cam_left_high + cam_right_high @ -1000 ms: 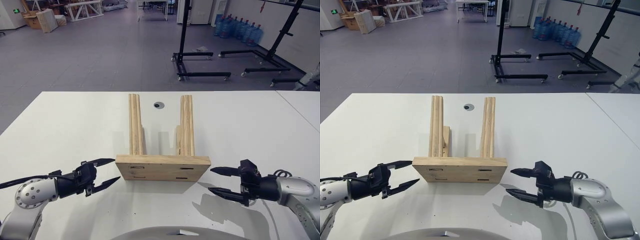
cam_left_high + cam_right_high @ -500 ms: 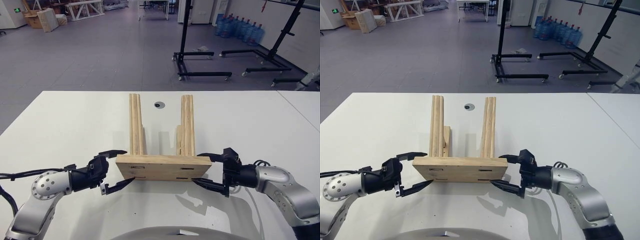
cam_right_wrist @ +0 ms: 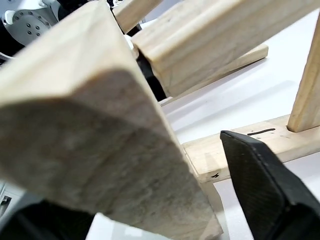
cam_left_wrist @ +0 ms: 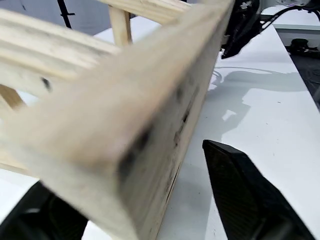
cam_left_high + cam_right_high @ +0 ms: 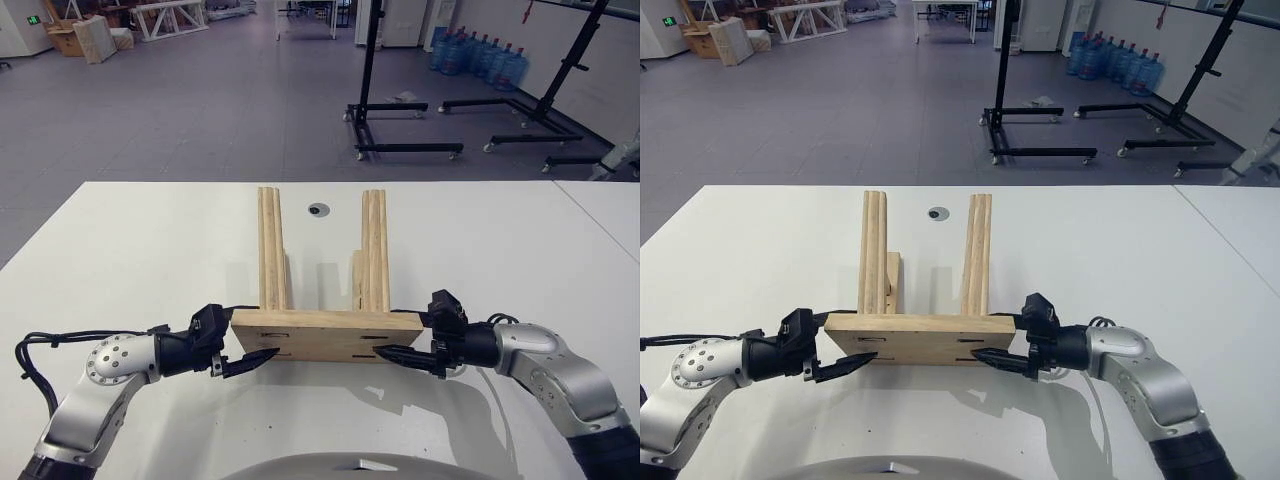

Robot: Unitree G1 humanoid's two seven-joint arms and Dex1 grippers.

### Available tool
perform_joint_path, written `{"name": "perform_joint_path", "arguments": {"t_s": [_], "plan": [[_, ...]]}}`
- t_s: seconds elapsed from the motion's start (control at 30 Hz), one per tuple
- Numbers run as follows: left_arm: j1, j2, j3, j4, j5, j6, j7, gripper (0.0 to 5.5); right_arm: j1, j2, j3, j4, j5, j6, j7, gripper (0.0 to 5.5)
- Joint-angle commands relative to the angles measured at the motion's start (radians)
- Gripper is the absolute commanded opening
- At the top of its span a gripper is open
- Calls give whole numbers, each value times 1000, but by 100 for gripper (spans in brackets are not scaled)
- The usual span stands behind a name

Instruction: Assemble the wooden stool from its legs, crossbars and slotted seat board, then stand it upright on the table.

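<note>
My left gripper [image 5: 245, 338] and right gripper [image 5: 403, 336] are open around the seat board [image 5: 325, 335] on the white counter [image 5: 130, 240]. Black racks [image 5: 405, 150] stand behind.

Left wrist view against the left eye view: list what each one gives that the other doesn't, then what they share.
Left wrist view: the seat board end close up, between the fingers of the left gripper, with a gap beside one finger, and dark slots in the board's face.
Left eye view: the stool lying on its side, legs pointing away from the robot, a round hole in the table beyond, wheeled racks and water bottles behind.
Both: the seat board, the right gripper at its far end, the white table.
</note>
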Motion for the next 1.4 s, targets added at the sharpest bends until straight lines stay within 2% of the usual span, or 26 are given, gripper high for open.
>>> {"name": "perform_joint_path", "arguments": {"t_s": [0.03,0.2,0.37,0.5,0.7,0.9,1.1,1.23,1.4], "plan": [[30,47,-25,-28,-34,68,-43,274,-41,-8,-13,0,46,66,3,276],[-8,104,-13,-62,-186,311,-56,212,-83,-31,-52,-29,183,248,26,254],[-200,129,79,-126,-525,687,44,194,-249,-51,-160,-10,477,568,-16,249],[-439,76,147,-61,-775,906,249,186,-467,8,-214,143,664,832,-199,241],[-723,-63,191,252,-1119,1086,723,185,-766,228,-311,507,783,1072,-650,237],[-824,-189,130,478,-1292,1079,1141,185,-927,407,-415,763,938,1011,-1135,213],[-939,-297,116,640,-1337,998,1345,184,-972,535,-447,806,1126,767,-1594,197],[-993,-358,135,768,-1274,947,1390,181,-998,577,-456,825,1128,620,-1714,190],[-1063,-416,133,948,-1138,899,1320,174,-1019,641,-415,817,1097,547,-1744,170]]}}
